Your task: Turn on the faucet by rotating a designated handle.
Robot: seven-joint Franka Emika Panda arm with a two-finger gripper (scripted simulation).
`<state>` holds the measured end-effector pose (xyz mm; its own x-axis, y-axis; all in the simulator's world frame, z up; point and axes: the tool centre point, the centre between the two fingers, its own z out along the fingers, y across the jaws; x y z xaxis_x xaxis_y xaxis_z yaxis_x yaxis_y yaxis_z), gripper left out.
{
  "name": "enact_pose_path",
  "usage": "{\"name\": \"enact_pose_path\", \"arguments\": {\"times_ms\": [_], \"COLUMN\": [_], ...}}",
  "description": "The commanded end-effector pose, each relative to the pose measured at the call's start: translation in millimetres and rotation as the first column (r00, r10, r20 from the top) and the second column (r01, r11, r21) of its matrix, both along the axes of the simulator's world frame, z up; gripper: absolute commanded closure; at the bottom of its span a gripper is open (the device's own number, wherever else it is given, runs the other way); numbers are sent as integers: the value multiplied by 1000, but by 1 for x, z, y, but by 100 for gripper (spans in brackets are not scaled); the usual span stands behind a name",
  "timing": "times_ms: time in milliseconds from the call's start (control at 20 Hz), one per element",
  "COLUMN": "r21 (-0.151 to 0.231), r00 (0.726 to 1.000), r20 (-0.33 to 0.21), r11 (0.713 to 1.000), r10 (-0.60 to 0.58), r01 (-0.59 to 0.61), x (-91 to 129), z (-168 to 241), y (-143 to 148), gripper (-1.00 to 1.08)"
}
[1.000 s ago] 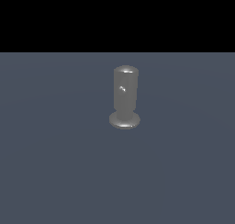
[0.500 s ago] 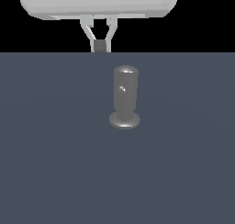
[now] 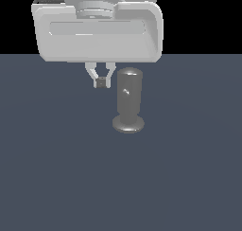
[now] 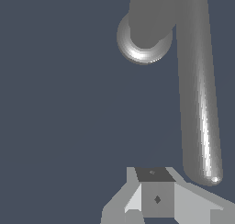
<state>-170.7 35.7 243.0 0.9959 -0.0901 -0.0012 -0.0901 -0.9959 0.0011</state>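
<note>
The faucet (image 3: 128, 102) is a dull grey upright cylinder on a flared round base, standing mid-scene in the exterior view. My gripper (image 3: 100, 83) hangs just off its upper part on the exterior view's left, fingers pinched together with nothing between them. In the wrist view the faucet (image 4: 144, 37) appears from above. The handle (image 4: 198, 94), a long shiny rod, runs from it to a rounded end close beside my gripper (image 4: 156, 198), without touching. The handle does not stand out in the exterior view.
The faucet stands on a flat dark blue-grey surface (image 3: 56, 178). My wide pale grey hand body (image 3: 97, 31) fills the upper part of the exterior view, above and nearer the camera than the faucet's top.
My gripper came into view from above and has kept descending. Its fingertips are now level with the faucet's upper part. The faucet has not moved.
</note>
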Motion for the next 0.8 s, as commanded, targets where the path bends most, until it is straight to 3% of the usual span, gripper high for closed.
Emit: {"name": "enact_pose_path", "arguments": {"times_ms": [0,600,750], "r21": [1,1,1], "r00": [1000,1000,1000], "r20": [1,1,1], "r11": [1000,1000,1000], "r10": [-4,-9,-9], "r01": [4,9,9], "x": [4,9,11], "z": [-9,-21,-21], "y": [2,3,-13], "gripper": [108,108,108]}}
